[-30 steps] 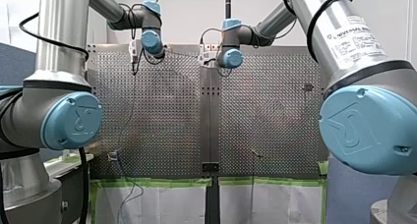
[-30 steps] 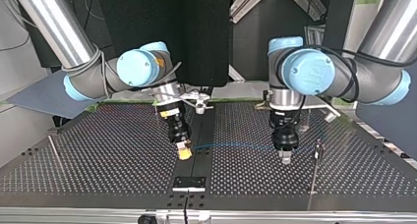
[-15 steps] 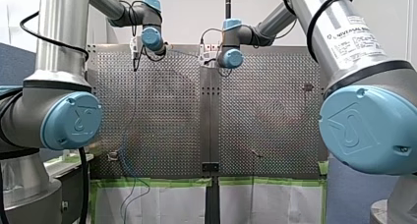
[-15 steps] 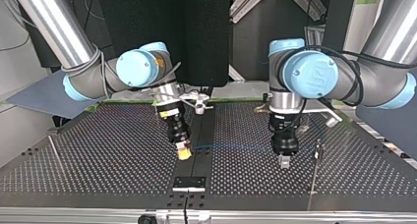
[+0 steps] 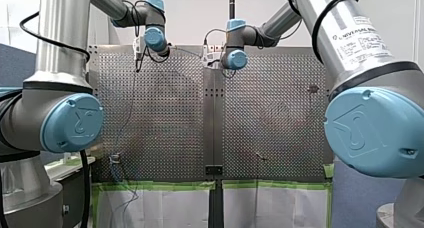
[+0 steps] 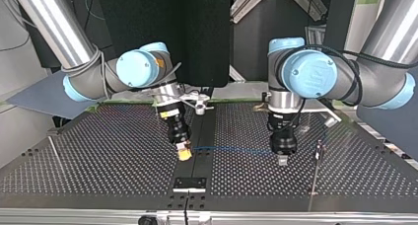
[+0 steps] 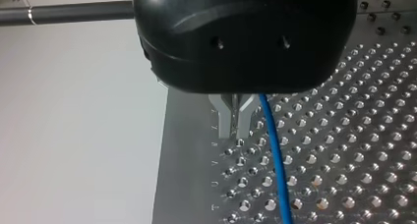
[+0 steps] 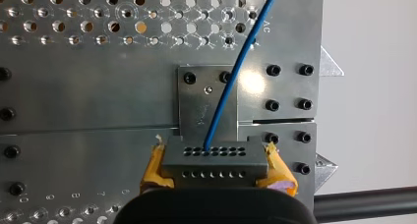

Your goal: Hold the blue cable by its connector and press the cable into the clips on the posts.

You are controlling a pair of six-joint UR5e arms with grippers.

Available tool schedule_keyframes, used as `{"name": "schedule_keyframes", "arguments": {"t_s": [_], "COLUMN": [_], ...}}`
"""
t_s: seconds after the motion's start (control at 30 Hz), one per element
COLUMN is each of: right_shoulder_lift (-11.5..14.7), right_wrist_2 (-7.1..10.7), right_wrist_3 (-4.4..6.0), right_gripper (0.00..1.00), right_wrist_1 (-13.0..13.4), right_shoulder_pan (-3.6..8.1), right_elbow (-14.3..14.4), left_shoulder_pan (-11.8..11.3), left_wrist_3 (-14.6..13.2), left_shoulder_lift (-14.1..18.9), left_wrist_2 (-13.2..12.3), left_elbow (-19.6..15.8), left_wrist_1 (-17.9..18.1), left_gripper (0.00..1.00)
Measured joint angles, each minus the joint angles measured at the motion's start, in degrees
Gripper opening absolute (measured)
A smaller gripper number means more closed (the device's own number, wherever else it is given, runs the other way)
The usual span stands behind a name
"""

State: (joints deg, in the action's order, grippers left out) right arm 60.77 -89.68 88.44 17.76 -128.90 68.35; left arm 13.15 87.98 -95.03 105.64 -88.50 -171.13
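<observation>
**Cable held between two arms ahead of clipping.** My right gripper [image 8: 216, 171], yellow-padded, has its fingers closed on the grey connector [image 8: 212, 157] of the blue cable [image 6: 231, 149]. One pad sits against each end of the block, so the rows of holes and the cable's exit are left uncovered. The cable therefore leaves straight ahead of the fingers, over a small bolted plate [image 8: 196, 103] at the middle seam of the perforated surface [image 6: 98, 156]. In the top view the cable runs from the connector, near the view's centre, rightward in a nearly level line just above the surface. It ends at my left gripper [image 6: 282, 159], which hangs upright over it. In the left wrist view that gripper's metal fingers [image 7: 231, 118] are drawn narrow, almost together, with the cable passing just beside them. Whether they pinch it higher up is hidden by the gripper body. The arrangement appears meant to fix one end by its rigid connector while the second arm guides the free run. A slender post [image 6: 319, 148] with a dark head shows to the right of my left gripper in the top view, apart from the cable; its depth cannot be told. A thin rod [image 6: 54, 153] lies far off at that view's left. The cable is judged not yet seated in any clip.
</observation>
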Motion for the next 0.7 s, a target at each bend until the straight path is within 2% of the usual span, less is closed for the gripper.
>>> {"name": "schedule_keyframes", "arguments": {"t_s": [0.33, 0.7], "right_shoulder_lift": [0.0, -0.01], "right_wrist_2": [-0.04, -0.38], "right_wrist_3": [0.0, 0.46], "right_gripper": [0.0, 0.0], "right_wrist_1": [-0.1, -0.08], "right_shoulder_pan": [0.07, 0.45], "right_elbow": [0.17, 2.52], "left_shoulder_pan": [0.75, 1.52], "left_wrist_3": [0.07, 0.14], "left_shoulder_lift": [0.0, -0.38], "left_wrist_2": [-0.21, 0.02], "left_elbow": [-0.2, -1.39], "left_wrist_1": [-1.3, -1.04], "left_gripper": [0.01, 0.01]}}
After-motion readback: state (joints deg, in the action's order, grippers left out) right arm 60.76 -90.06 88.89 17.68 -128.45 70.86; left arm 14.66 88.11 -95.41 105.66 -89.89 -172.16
